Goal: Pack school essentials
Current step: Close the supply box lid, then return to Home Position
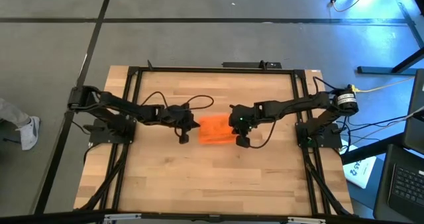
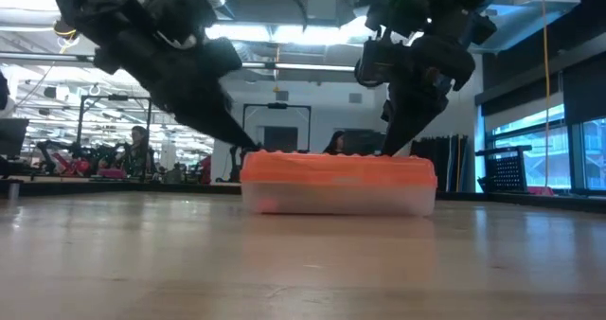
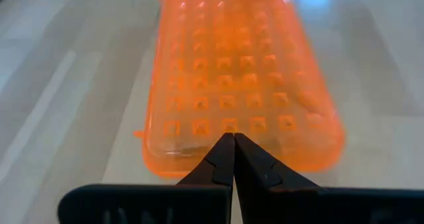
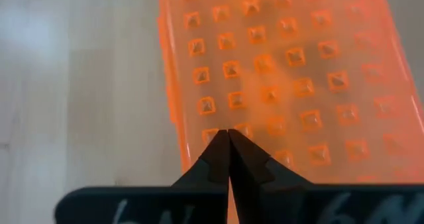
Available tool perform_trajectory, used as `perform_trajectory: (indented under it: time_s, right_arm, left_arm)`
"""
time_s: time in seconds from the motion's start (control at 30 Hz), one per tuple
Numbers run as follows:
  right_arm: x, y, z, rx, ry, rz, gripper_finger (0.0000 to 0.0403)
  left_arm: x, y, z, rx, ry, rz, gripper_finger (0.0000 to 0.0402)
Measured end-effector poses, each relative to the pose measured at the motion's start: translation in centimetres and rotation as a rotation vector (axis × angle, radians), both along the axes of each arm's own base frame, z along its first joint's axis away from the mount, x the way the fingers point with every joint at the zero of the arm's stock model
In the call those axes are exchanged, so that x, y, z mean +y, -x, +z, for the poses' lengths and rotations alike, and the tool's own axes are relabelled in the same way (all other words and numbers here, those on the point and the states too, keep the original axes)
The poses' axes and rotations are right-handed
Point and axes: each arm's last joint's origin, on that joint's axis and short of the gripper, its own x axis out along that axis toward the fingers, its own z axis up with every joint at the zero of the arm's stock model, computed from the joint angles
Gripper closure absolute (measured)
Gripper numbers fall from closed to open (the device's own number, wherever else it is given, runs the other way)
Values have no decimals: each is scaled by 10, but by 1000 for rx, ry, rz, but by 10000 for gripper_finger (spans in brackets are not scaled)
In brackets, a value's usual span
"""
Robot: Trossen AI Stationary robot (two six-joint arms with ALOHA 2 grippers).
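A clear box with a studded orange lid (image 1: 215, 130) stands on its base at the middle of the wooden table; it also shows in the low view (image 2: 336, 195). My left gripper (image 1: 196, 126) is shut at the box's left end. My right gripper (image 1: 234, 125) is shut at its right end. Both slant down onto the lid. The crayon box, scissors and pencils are out of view. Something faintly pink (image 2: 270, 203) shows through the box's clear wall, and I cannot tell what it is. My left gripper has its shut fingertips (image 3: 228, 139) on the top of the orange lid at its left end (image 3: 228, 123), slanting down from the table's left. The box stays flat on the table. My right gripper has its shut fingertips (image 4: 227, 135) on the lid's top by its right end, near one long edge (image 4: 212, 121), slanting down from the table's right. The box stays flat on the table.
A black frame (image 1: 212, 70) runs around the table's edges, with the arm bases at left and right. Bare wood lies in front of and behind the box (image 1: 212, 177). People (image 2: 140, 150) show in the room beyond the table.
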Motion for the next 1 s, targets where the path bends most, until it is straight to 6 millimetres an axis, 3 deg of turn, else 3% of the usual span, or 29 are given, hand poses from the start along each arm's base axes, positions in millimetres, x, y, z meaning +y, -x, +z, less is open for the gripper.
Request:
perform_trajectory:
  time_s: [0.1, 0.37, 0.67, 0.83, 1.0]
  right_arm:
    - [-2, 0, 13, -30, 28, -17, 399]
    - [-8, 8, 73, -226, 111, -30, 400]
    - [-18, 65, 138, -483, 167, -59, 401]
    - [-17, 111, 134, -566, 152, -146, 401]
    - [-14, 146, 114, -672, 115, -210, 401]
  left_arm:
    - [0, 8, 13, -17, -1, 1, 401]
    - [0, 45, 64, -139, -43, 90, 401]
    - [-1, 105, 103, -268, -17, 178, 401]
    - [-1, 143, 116, -359, -26, 241, 401]
    - [-2, 178, 124, -465, -40, 279, 401]
